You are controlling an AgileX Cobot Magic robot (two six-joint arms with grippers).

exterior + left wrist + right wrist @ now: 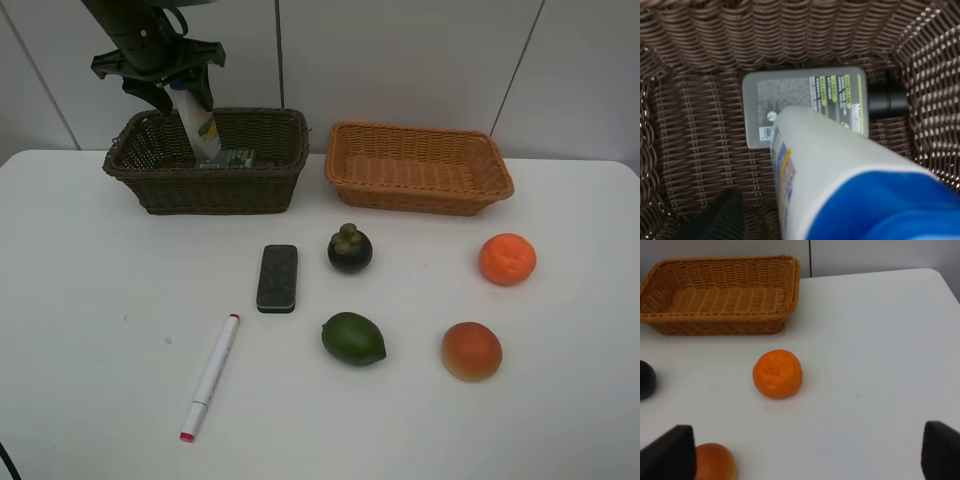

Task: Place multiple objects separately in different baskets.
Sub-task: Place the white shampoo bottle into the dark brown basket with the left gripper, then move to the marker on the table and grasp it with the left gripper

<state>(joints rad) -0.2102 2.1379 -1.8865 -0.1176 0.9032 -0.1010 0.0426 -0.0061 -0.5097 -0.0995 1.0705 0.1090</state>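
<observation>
- My left end effector [172, 88] is pinching the white shampoo bottle [840, 170] at the end with the blue cap. The bottle hangs tilted, and its lower end is inside the dark brown wicker basket [205, 190].
- Directly under this end effector lies the dark angular bottle [805, 107], flat on the basket floor. If I let go here, I think the shampoo bottle will land on it and may bounce or roll against the basket wall.
- I cannot tell if the two bottles are already touching. If they are and I push lower, the held bottle may turn in my grip.
- Because of the tilt, the bottle could catch the basket rim when I pull away, and the light basket may be dragged on the tabletop [100, 300].
- My right end effector [805, 455] is spread wide and holds nothing. The orange [777, 374] is ahead of it and the red-orange fruit [714, 460] is beside one finger. A careless move down may push these round fruits so that they roll away.
- The light orange wicker basket [715, 325] is further ahead and holds nothing.
</observation>
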